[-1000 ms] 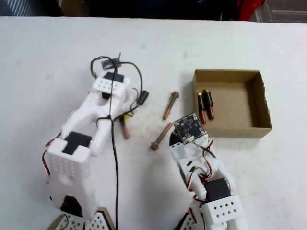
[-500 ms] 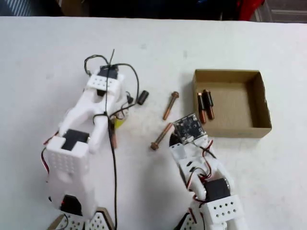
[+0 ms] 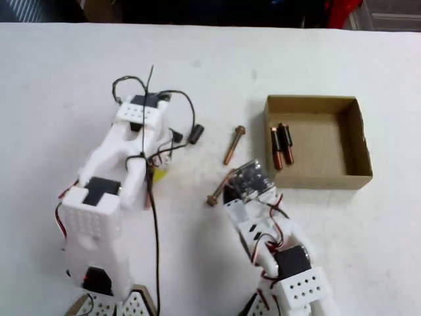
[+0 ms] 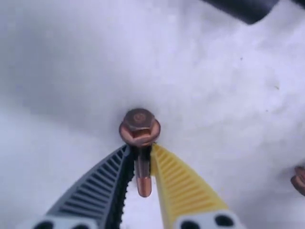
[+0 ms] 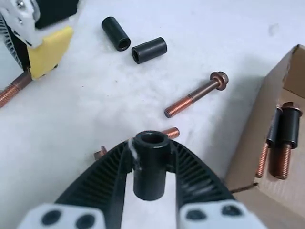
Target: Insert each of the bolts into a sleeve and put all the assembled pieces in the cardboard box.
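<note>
Pinching a bolt (image 4: 139,131), left claw (image 4: 141,151); right claw (image 5: 151,144) clamps a sleeve (image 5: 150,167) (near box (image 3: 310,100)).

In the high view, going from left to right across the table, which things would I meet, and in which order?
Left arm → black sleeve → farther loose bolt → cardboard box, with two assembled pieces inside it.
</note>
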Robot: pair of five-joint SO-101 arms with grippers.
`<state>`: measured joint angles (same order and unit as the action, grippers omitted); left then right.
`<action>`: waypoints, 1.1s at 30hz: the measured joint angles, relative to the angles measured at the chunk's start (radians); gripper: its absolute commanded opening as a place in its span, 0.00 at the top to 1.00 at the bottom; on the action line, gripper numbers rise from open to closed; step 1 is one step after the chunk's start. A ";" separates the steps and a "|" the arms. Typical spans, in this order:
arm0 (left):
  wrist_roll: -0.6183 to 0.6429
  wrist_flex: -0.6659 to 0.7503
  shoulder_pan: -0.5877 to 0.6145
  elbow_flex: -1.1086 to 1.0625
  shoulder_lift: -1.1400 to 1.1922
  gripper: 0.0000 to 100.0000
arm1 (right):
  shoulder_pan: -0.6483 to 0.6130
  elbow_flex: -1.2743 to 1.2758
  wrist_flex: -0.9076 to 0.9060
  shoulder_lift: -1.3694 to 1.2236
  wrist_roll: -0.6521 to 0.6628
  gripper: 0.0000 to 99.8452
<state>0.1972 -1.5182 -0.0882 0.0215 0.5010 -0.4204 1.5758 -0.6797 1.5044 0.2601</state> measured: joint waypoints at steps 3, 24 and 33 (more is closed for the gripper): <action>-0.021 -0.041 -0.002 -0.006 -0.089 0.98 | -0.048 0.000 0.000 0.000 0.000 0.98; -0.029 -0.169 0.005 -0.055 -0.500 0.98 | -0.187 0.089 0.172 -0.002 0.000 0.98; -0.135 0.296 0.011 -0.462 -0.500 0.98 | -0.187 0.092 0.192 0.000 0.000 0.98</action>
<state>0.0621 -1.2221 -0.0775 -0.4404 0.0008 -0.6076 1.6678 -0.4879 1.5044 0.2601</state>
